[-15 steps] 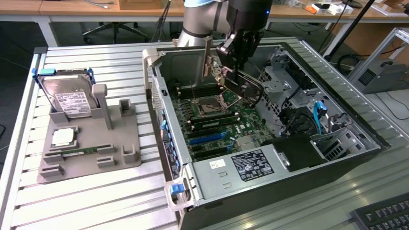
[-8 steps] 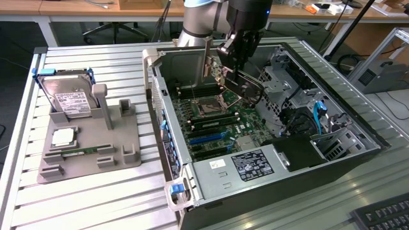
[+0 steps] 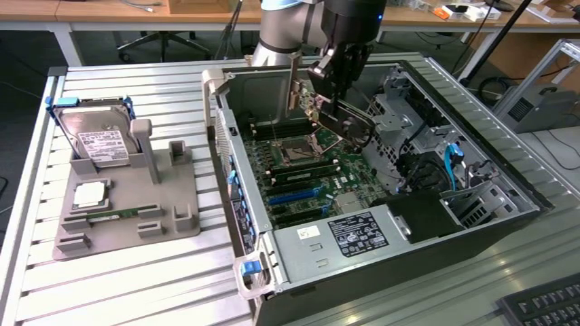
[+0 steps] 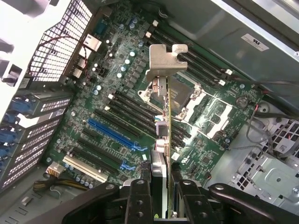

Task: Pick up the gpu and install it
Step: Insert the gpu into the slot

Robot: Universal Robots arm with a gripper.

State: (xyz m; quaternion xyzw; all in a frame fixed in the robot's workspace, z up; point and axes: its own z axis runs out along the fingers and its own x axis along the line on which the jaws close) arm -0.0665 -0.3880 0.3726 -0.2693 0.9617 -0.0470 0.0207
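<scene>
My gripper (image 3: 333, 85) is shut on the gpu (image 3: 343, 121), a thin card with a silver end bracket (image 3: 295, 87), and holds it tilted in the air over the open computer case (image 3: 238, 204). In the wrist view the gpu (image 4: 162, 133) appears edge-on between my two black fingers (image 4: 139, 200), with its bracket (image 4: 166, 58) at the far end. The card hangs above the green motherboard (image 4: 121, 93), over the area beside the processor socket (image 3: 297, 151). It touches nothing below. The blue expansion slots (image 4: 112, 133) lie off to one side of the card.
A grey fixture tray (image 3: 172, 204) on the exterior view's left carries a silver hard drive (image 3: 102, 144), a processor chip (image 3: 89, 195) and a narrow RAM stick (image 3: 113, 214). Drive cages and cables (image 3: 435, 163) fill the case's other side. A keyboard (image 3: 544, 305) sits at the bottom right.
</scene>
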